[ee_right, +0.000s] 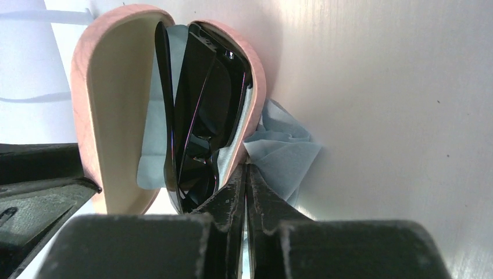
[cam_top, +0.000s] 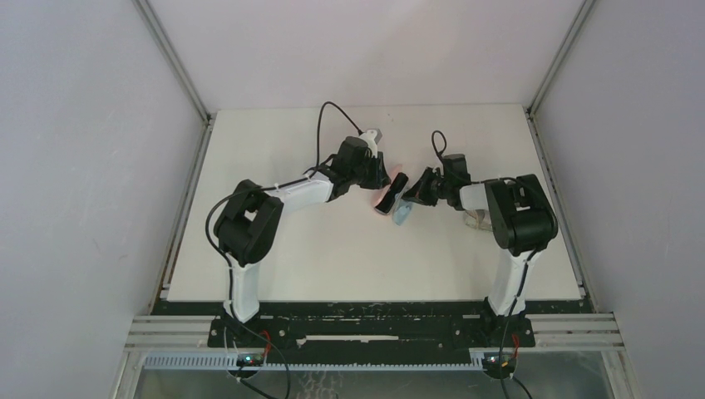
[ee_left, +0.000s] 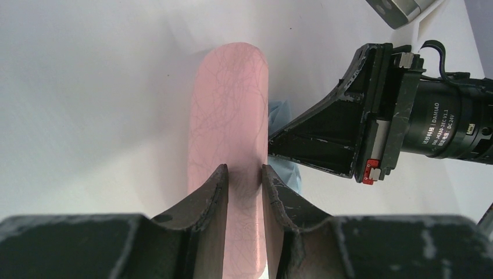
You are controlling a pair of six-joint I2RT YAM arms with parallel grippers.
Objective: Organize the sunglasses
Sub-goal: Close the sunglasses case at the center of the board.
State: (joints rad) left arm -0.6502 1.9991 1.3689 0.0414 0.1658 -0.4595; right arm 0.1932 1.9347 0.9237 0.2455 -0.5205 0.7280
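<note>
The black-framed sunglasses point(ee_right: 200, 110) stand folded inside the open pink case point(ee_right: 110, 87), on a light-blue lining cloth. In the top view they show as a dark shape point(cam_top: 391, 194) between the two grippers. My left gripper point(ee_left: 244, 171) is closed on the near end of the case's outer shell point(ee_left: 229, 99). My right gripper point(ee_right: 245, 170) is shut, and its tips touch the rim of the case's other half, where a light-blue cloth point(ee_right: 285, 154) spills out. The white-framed pair is not clearly visible. A pale shape point(cam_top: 475, 219) peeks out under the right arm.
A small grey and white camera sits on the left arm's wrist, behind the left gripper. The right arm's wrist camera shows in the left wrist view point(ee_left: 401, 9). The right arm's wrist point(ee_left: 442, 122) is close beside the case. Grey walls enclose the table.
</note>
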